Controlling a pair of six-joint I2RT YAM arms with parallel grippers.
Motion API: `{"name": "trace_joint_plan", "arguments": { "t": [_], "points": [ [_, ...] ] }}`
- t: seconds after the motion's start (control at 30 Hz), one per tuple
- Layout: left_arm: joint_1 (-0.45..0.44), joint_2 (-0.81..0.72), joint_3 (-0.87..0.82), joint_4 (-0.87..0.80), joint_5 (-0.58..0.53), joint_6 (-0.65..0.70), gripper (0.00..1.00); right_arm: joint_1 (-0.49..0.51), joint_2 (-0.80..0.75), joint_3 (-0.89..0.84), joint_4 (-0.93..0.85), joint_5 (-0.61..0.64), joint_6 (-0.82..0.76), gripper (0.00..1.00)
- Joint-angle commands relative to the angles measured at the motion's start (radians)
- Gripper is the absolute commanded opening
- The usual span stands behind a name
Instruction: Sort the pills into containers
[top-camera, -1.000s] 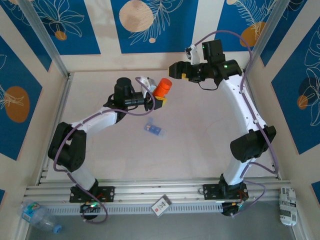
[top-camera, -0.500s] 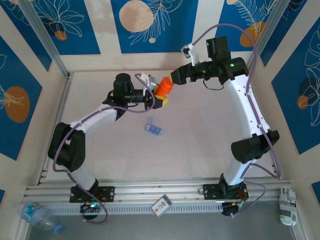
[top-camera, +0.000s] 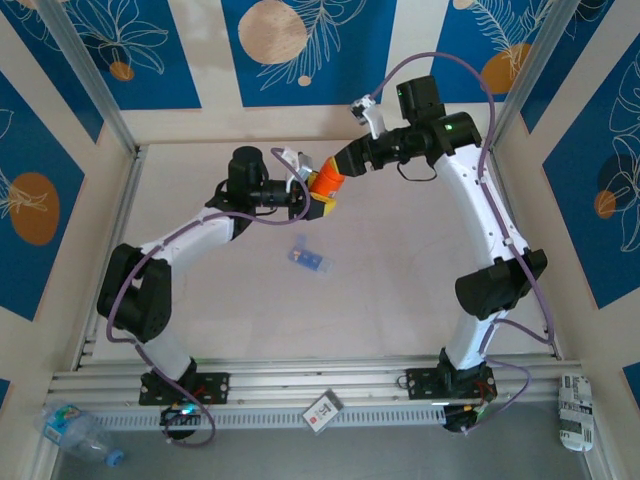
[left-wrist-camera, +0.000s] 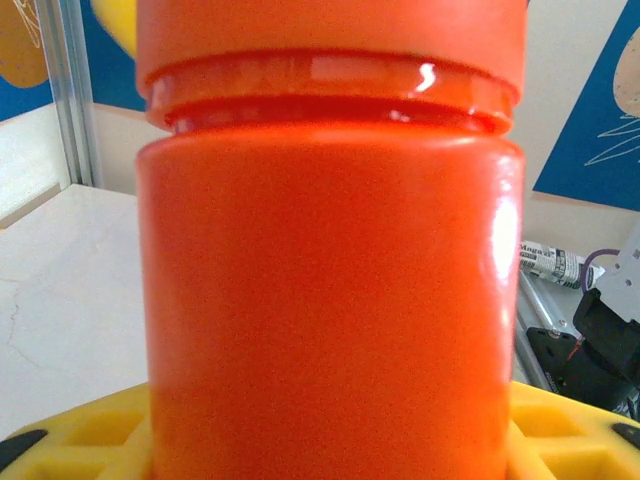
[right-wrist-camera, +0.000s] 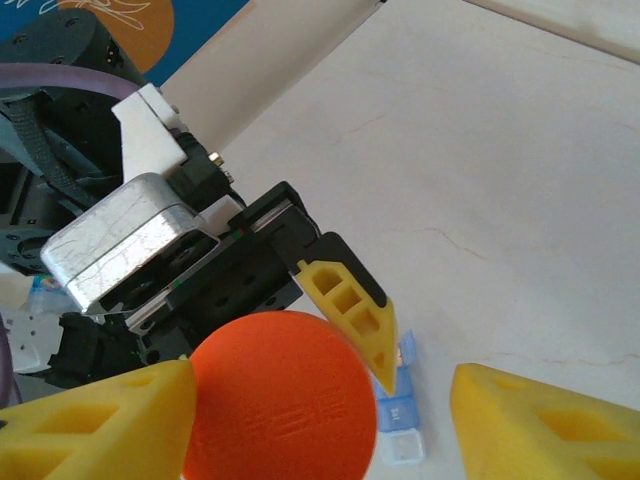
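Over the back middle of the table (top-camera: 400, 300), I have the left gripper (top-camera: 314, 197) clamped on the body of the orange bottle (top-camera: 324, 181), which is held clear of the surface with its cap (right-wrist-camera: 280, 400) aimed up and to the right, toward the other arm; the right gripper (top-camera: 346, 163) sits over that cap with its jaws partly apart, one finger (right-wrist-camera: 100, 425) against the cap's side and the other standing off it, so it has hold of nothing yet; I judge this to be the opening step, with no pills out and none sorted; the next move calls for me to close squarely on the cap, keep the left grip firm so the bottle does not spin, and then twist; an off-centre bite is the likely fault, since only one finger meets the cap. The pill box (top-camera: 308, 258) lies flat on the table, well apart from both grippers, in front of the raised bottle and nearer the arm bases; its long axis runs on a diagonal, from back-left to front-right in the top view; I cannot tell whether its lids are up.
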Motion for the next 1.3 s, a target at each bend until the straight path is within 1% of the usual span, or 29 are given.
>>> {"name": "trace_joint_plan", "arguments": {
  "t": [0.0,0.07,0.1,0.13,0.17,0.3,0.4,0.57,0.7,0.83,0.87,0.93,0.97,1.07,1.13,1.2,1.27],
  "points": [
    [0.005,-0.001,0.034,0.015,0.039,-0.005,0.0,0.019,0.019,0.034,-0.043,-0.013,-0.014,0.62],
    [0.006,-0.002,0.035,0.013,0.04,-0.005,0.0,0.025,0.027,0.039,-0.052,-0.013,-0.018,0.62],
    [0.006,-0.002,0.035,0.013,0.04,-0.005,0.0,0.028,0.029,0.039,-0.056,-0.009,-0.021,0.63],
    [0.005,-0.001,0.036,0.012,0.041,-0.005,0.0,0.032,0.03,0.036,-0.056,-0.003,-0.02,0.67],
    [0.006,-0.002,0.036,0.012,0.04,-0.005,0.0,0.033,0.03,0.034,-0.056,-0.003,-0.021,0.68],
    [0.006,0.0,0.035,0.011,0.04,-0.005,0.0,0.032,0.022,0.026,-0.044,-0.002,-0.012,0.66],
    [0.006,0.002,0.037,0.011,0.042,-0.005,0.0,0.027,0.017,0.024,-0.039,-0.008,-0.007,0.61],
    [0.006,0.0,0.039,0.012,0.042,-0.004,0.0,0.023,0.017,0.016,-0.038,-0.02,0.004,0.46],
    [0.006,0.0,0.041,0.012,0.032,-0.006,0.0,0.036,0.003,-0.042,-0.002,-0.018,0.04,0.41],
    [0.004,-0.013,0.037,0.01,-0.032,0.005,0.0,0.067,-0.035,-0.172,0.104,0.062,0.146,0.36],
    [0.003,-0.021,0.032,0.01,-0.062,0.016,0.0,0.074,-0.044,-0.203,0.135,0.106,0.19,0.35],
    [-0.005,-0.042,0.017,0.022,-0.122,0.04,0.0,0.091,-0.06,-0.255,0.188,0.148,0.271,0.35],
    [-0.01,-0.052,0.005,0.033,-0.156,0.053,0.0,0.104,-0.069,-0.286,0.218,0.196,0.321,0.35],
    [-0.027,-0.081,-0.023,0.057,-0.251,0.088,0.0,0.147,-0.093,-0.367,0.294,0.308,0.428,0.35],
    [-0.037,-0.095,-0.039,0.071,-0.299,0.108,0.0,0.174,-0.106,-0.41,0.339,0.353,0.483,0.35],
    [-0.046,-0.1,-0.05,0.077,-0.322,0.119,0.0,0.191,-0.112,-0.444,0.378,0.378,0.519,0.35],
    [-0.047,-0.099,-0.053,0.084,-0.315,0.115,0.0,0.198,-0.116,-0.463,0.401,0.392,0.54,0.35]
  ]
}}
